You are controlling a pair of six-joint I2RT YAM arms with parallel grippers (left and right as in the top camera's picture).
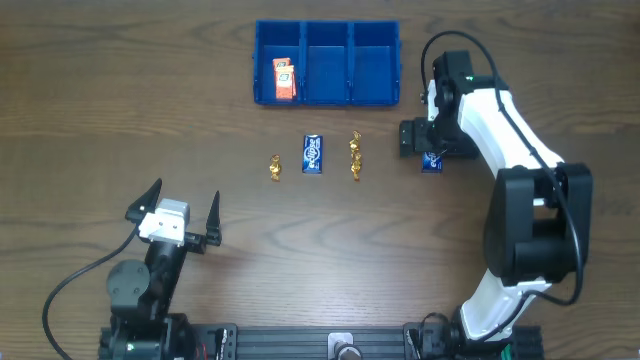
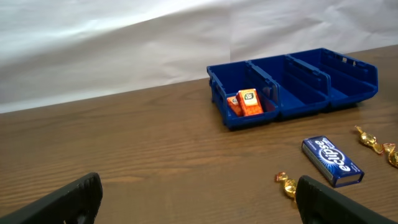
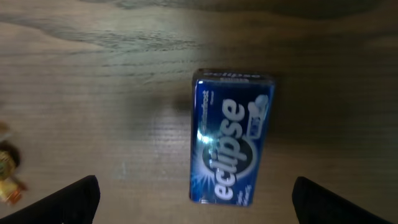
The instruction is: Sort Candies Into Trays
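Wooden table: blue tray, blue pack, another blue pack, gold candies

Black-and-white arms, black left claw, looping black cables

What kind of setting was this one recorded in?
Likely a robot lab bench rather than a home: a wood-grain table, a plain white backdrop, and a blue three-bin tray for sorting.
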